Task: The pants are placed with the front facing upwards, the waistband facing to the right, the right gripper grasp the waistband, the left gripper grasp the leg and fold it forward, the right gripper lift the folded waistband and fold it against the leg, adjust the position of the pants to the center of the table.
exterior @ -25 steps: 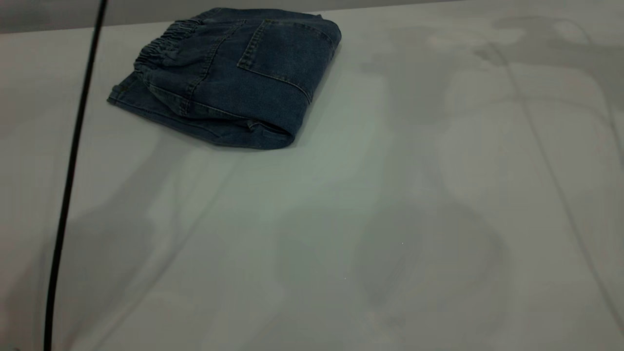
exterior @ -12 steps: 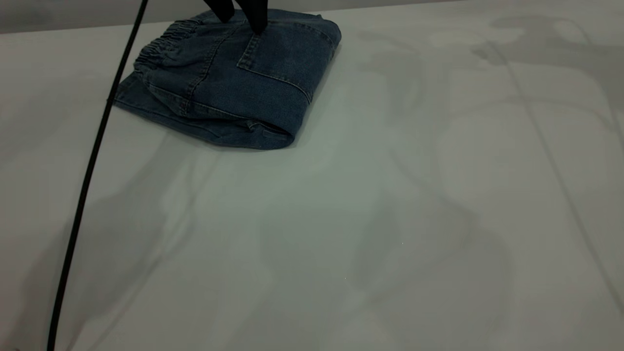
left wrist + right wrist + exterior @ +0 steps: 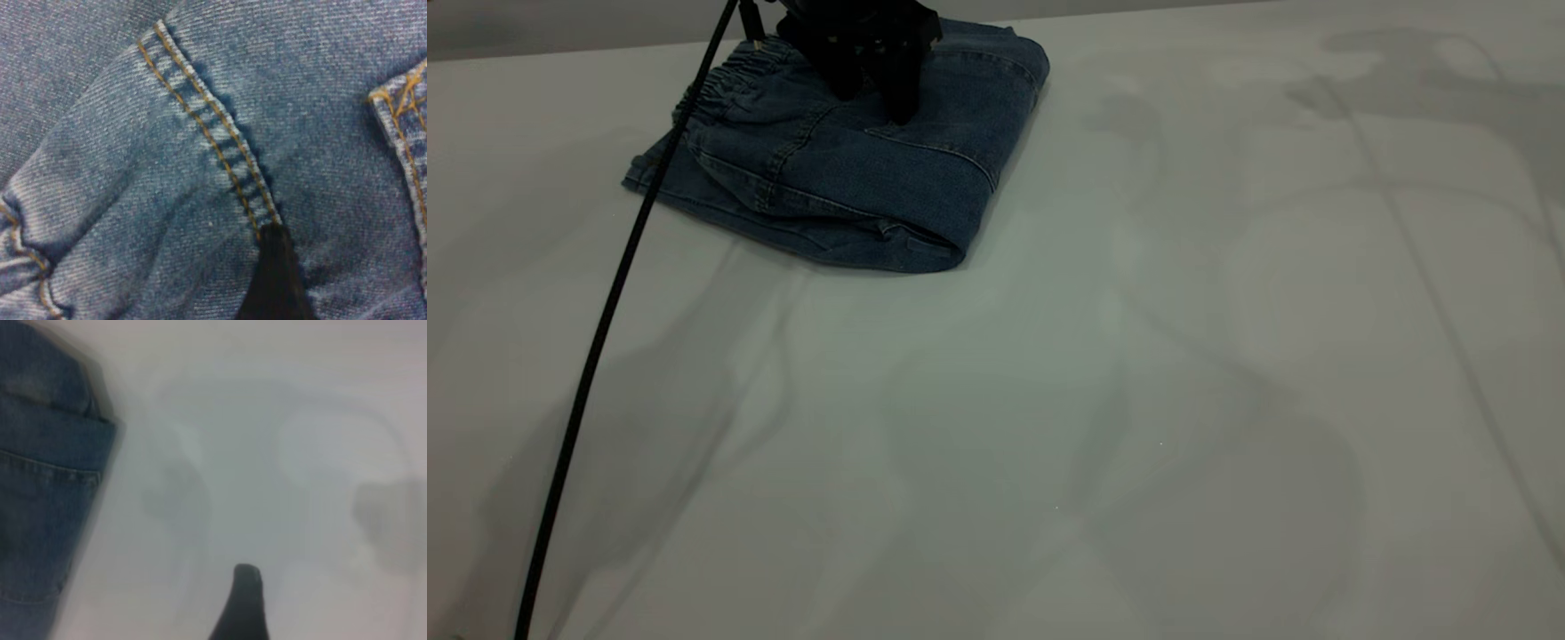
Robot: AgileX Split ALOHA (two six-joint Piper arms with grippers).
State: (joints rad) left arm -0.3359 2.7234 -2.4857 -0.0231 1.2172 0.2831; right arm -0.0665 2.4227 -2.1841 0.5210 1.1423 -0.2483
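While atop folded pants (image 3: 845, 169), left gripper (image 3: 876, 89), jaws apart; right's state untellable.

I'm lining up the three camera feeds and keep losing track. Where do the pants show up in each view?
Exterior view: the folded pants lie at the table's far left, the left gripper down on them.
Left wrist view: denim fills the picture.
Right wrist view: the pants sit at one edge, beside bare table.
Shared landmark: the tan-stitched back pocket, whose corner shows in the left wrist view.
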